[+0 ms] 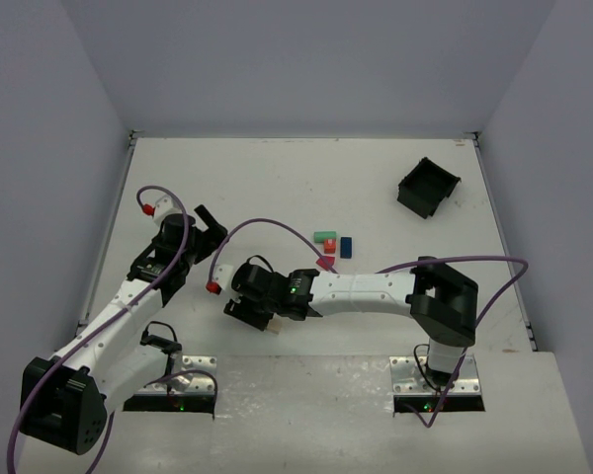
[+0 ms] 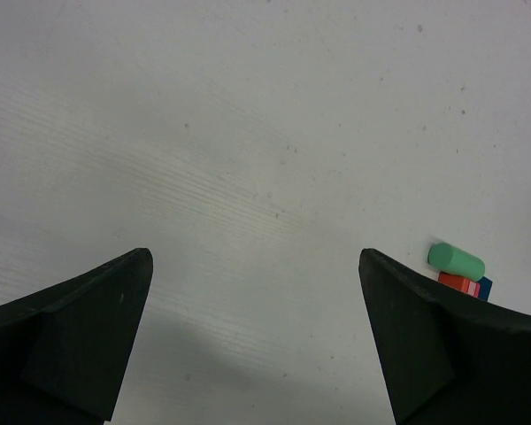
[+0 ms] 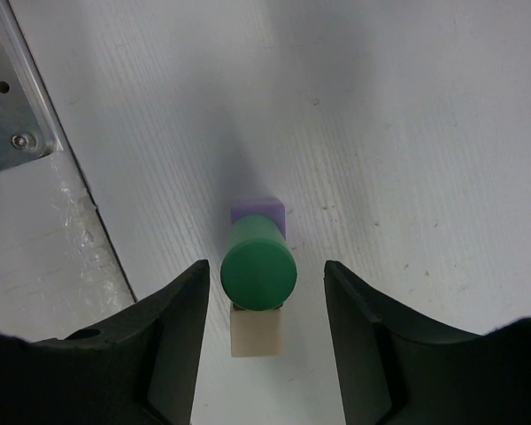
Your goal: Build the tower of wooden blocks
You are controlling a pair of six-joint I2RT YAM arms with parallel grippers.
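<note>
The jaws of the right gripper (image 3: 265, 266) are released, one on each side of the upright green cylinder (image 3: 259, 273), not touching it. The cylinder stands at a purple block on the table (image 3: 407, 133), with a tan block just in front. The jaws of the left gripper (image 2: 255, 257) are wide apart and hold nothing.

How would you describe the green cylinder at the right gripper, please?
Follow the right arm to its gripper near the table's front edge. Between the open fingers, the green cylinder is the only round piece, with a purple block and a tan block beside it.
</note>
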